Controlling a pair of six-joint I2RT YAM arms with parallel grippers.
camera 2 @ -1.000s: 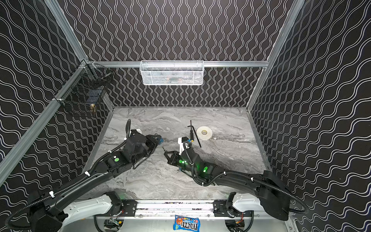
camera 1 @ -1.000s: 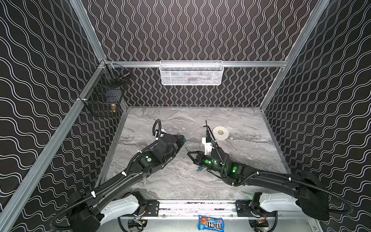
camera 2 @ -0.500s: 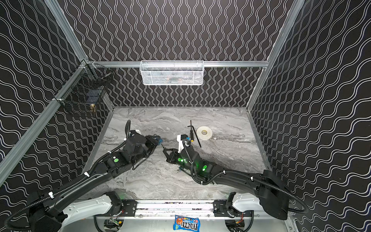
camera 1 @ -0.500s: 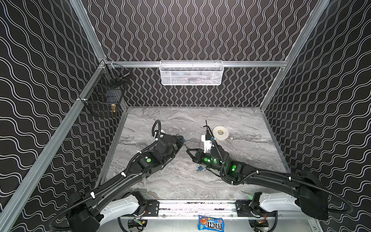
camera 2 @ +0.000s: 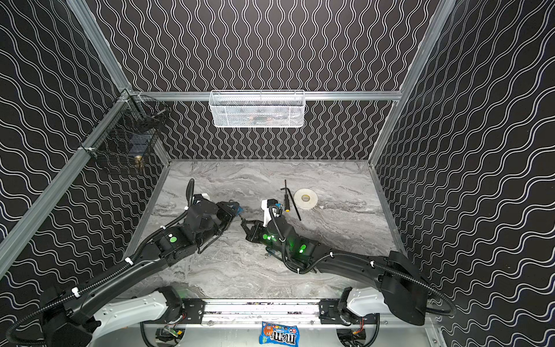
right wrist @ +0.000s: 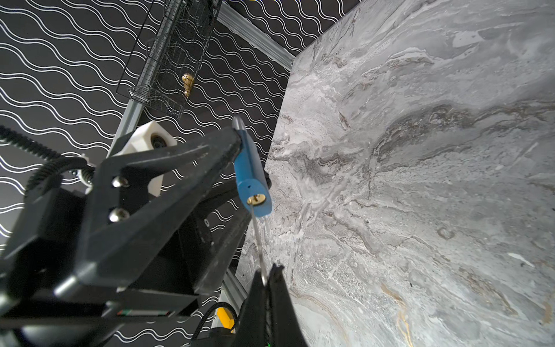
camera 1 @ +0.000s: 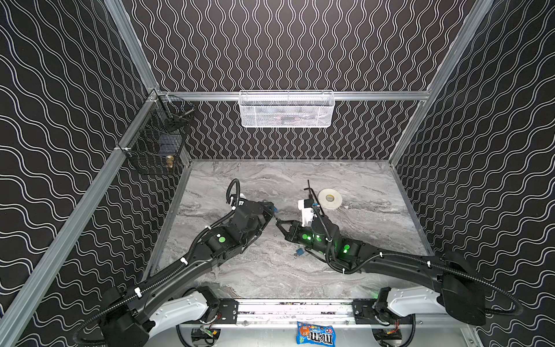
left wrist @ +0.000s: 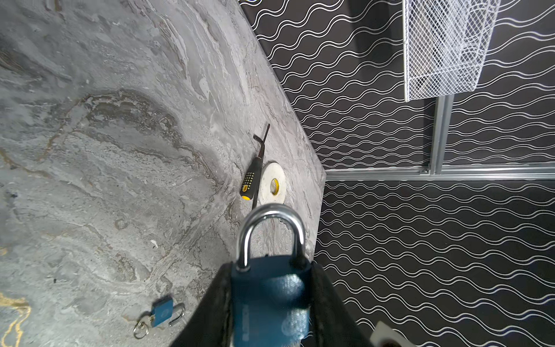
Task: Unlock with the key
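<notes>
A: Where is the padlock (left wrist: 270, 303)?
B: Lifted above mid-tabletop (camera 1: 300, 174), grasped by the left pincer (left wrist: 270, 270); shackle (left wrist: 270, 216) closed.
A: The key (right wrist: 259, 240)?
B: Clenched in the right pincer (right wrist: 267, 276), tip at the keyhole (right wrist: 256, 199). Turning seems left.

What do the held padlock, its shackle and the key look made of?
The padlock body looks like metal under a blue painted or anodised coat, with a soft sheen. Its shackle looks like polished steel: bright, mirror-like highlights. The key seems thin silvery metal, pale and reflective; its head is hidden.
</notes>
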